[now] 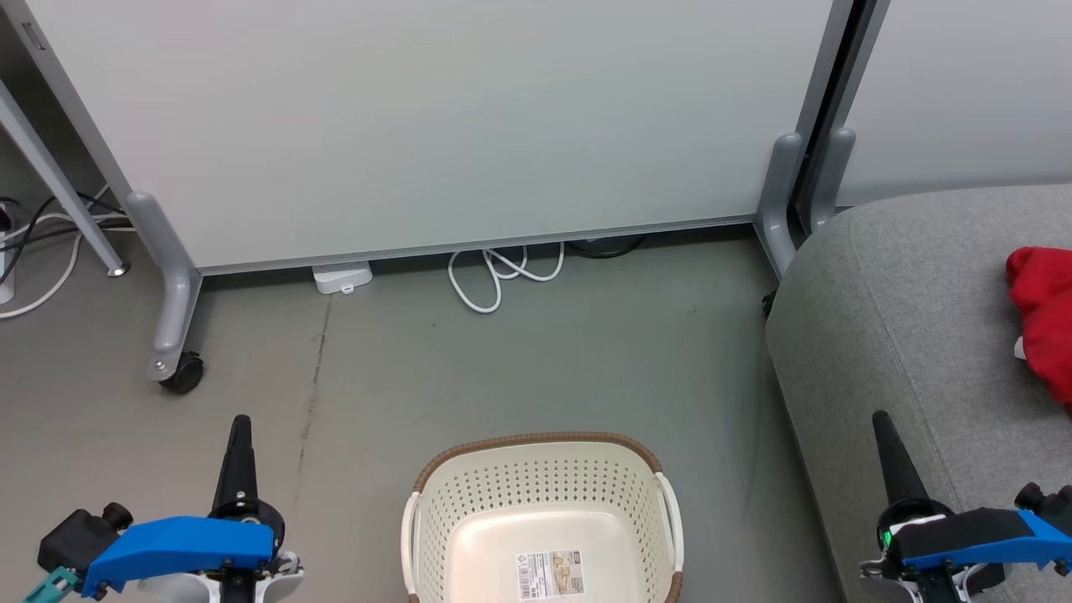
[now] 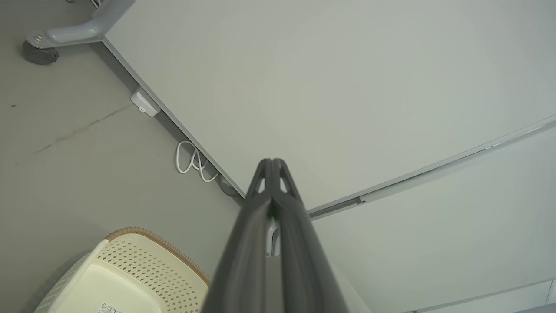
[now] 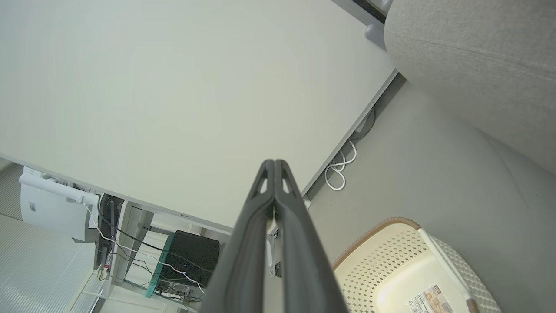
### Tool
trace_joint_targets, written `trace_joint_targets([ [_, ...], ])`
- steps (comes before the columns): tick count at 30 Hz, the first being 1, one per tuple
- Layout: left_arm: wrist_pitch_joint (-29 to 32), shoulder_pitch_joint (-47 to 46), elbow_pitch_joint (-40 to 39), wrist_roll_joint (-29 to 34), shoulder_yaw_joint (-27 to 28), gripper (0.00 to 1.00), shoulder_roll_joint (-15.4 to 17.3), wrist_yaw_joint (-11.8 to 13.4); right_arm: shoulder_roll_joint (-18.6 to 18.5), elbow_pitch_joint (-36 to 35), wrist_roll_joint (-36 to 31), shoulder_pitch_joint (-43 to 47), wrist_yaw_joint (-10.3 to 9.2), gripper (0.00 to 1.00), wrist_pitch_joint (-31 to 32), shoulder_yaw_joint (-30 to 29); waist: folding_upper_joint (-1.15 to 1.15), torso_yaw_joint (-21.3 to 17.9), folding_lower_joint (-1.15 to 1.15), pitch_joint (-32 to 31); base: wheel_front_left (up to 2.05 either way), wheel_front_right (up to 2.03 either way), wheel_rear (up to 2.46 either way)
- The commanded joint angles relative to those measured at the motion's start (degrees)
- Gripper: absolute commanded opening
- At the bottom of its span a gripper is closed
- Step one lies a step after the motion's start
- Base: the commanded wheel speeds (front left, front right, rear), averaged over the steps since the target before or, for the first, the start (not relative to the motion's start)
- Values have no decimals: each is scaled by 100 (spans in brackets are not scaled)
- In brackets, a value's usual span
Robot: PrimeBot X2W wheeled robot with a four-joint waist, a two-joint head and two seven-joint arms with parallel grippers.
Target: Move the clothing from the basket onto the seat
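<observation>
From the head, the red clothing [image 1: 1043, 310] is lying on the grey seat [image 1: 904, 318], the basket [image 1: 536, 441] is standing apart on the floor [image 1: 502, 368], and the left gripper [image 1: 240, 423] and right gripper [image 1: 879, 416] are hovering, while along the left wrist that gripper is pressing tip to tip, and along the right wrist likewise.

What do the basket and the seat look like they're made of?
Basket: likely matte cream plastic, judging by moulded rows of holes; its brown rim looks woven. Seat: light-grey fabric upholstery, matte, with visible weave and a stitched seam.
</observation>
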Motion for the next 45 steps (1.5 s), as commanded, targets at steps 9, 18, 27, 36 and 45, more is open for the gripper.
trace_joint_targets([
  [9,158,-178,-71,-644,76,0,9,-55,-1,-83,640,-163,2,0,163,-61,0,-39,0,-5,0,0,0],
  [18,277,-209,-70,-1139,122,0,10,-62,1,-89,1120,-193,2,0,278,-96,0,-75,0,-10,0,0,0],
  [27,396,-232,-73,-1598,163,0,10,-72,2,-96,1574,-220,2,0,397,-128,0,-111,0,-15,0,0,0],
  [36,505,-260,-74,-2021,199,0,9,-83,3,-101,1994,-238,2,0,504,-156,0,-148,0,-19,0,0,0],
  [45,600,-281,-75,-2419,228,0,10,-97,4,-106,2382,-252,2,0,603,-188,0,-184,0,-24,0,0,0],
])
